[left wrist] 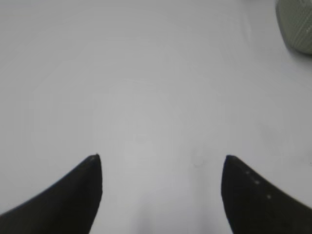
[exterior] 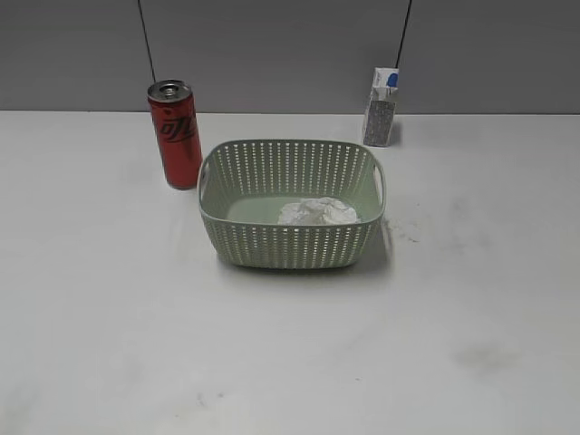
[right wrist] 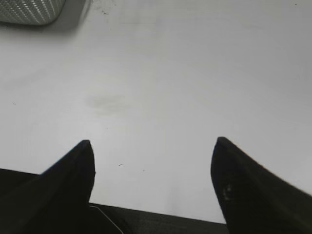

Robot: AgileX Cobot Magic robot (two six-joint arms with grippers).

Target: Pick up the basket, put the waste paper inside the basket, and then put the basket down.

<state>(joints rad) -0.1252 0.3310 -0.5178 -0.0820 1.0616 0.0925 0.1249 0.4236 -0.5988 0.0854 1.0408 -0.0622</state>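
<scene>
The table (exterior: pixel 109 344) carries the basket (exterior: pixel 290 243) at its middle, resting flat, with the waste paper (exterior: pixel 317 212) already lying inside toward its right front. Judging by this, little remains to go wrong except a stray nudge: the red cola can (exterior: pixel 176 134) stands just beside the basket's left rear corner and could topple. The small carton (exterior: pixel 381 107) sits behind, apart. The left pincer (left wrist: pixel 162 163) and right pincer (right wrist: pixel 152 146) both hang spread apart, empty, over bare table.

Left end effector (left wrist: pixel 162 163) spread wide over bare table (left wrist: pixel 146 87); basket (left wrist: pixel 297 27) corner top right
</scene>
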